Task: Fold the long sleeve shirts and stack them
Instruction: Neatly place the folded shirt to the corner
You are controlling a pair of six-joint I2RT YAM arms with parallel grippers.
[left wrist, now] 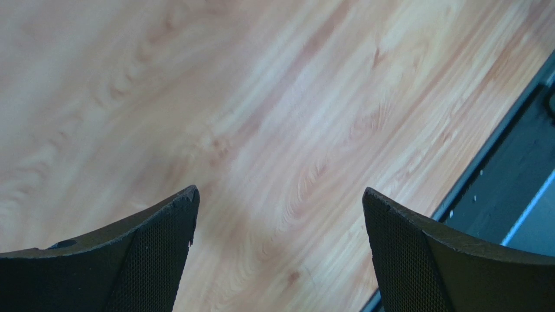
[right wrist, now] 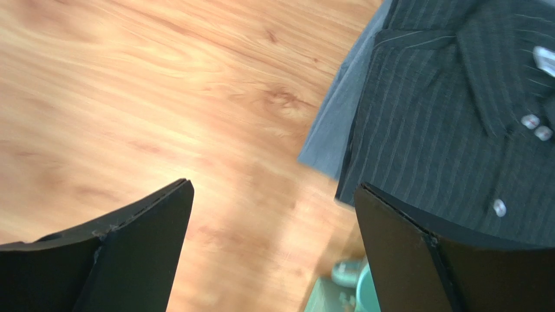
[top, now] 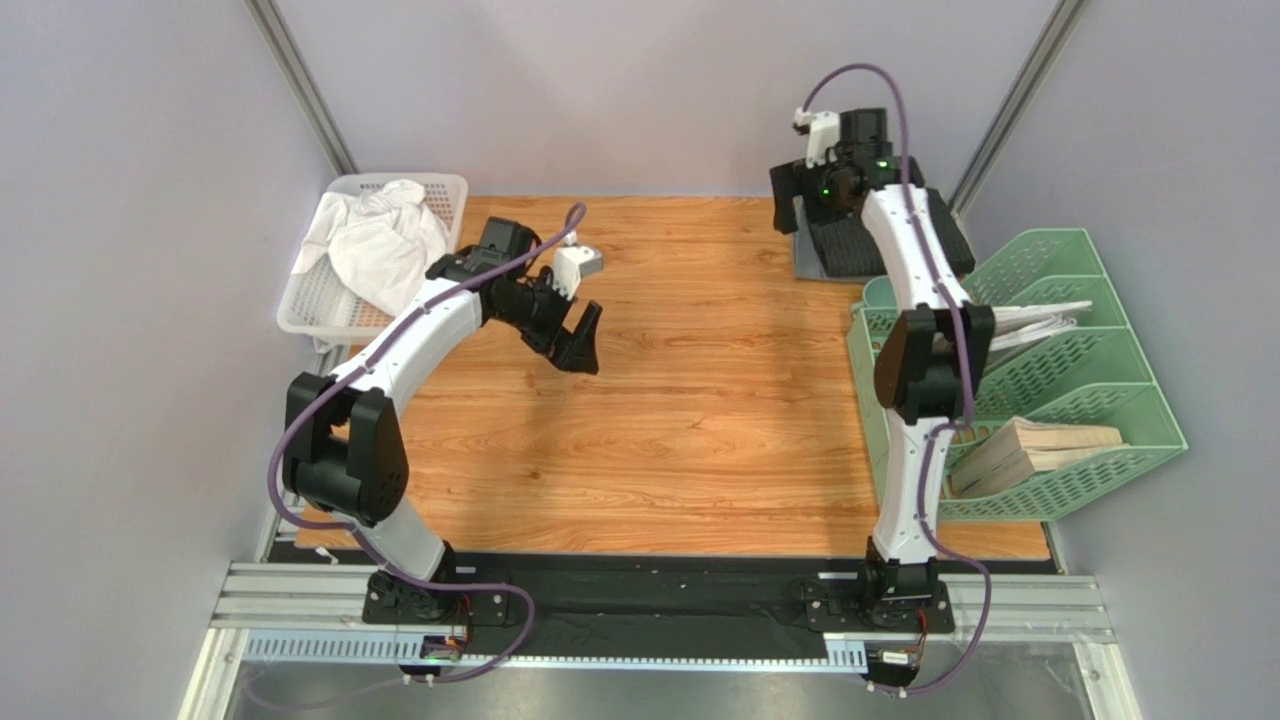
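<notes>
The long sleeve shirts lie folded and stacked at the table's far right. The black pinstriped shirt [right wrist: 443, 130] lies on top with its collar and white buttons showing. An edge of the grey shirt [right wrist: 331, 133] sticks out beneath it. From above the stack [top: 839, 249] is a dark pile. My right gripper [right wrist: 273, 185] hangs open just left of the stack, over bare wood, and holds nothing; from above the right gripper [top: 792, 203] sits at the pile's far left corner. My left gripper [top: 579, 342] [left wrist: 279, 195] is open and empty above the table's middle left.
A white basket [top: 445, 192] with a crumpled white cloth [top: 376, 240] stands at the back left. A green tiered file rack [top: 1104, 398] holding papers and wooden pieces lines the right edge, just below the stack. A black rail [top: 661, 578] runs along the near edge.
</notes>
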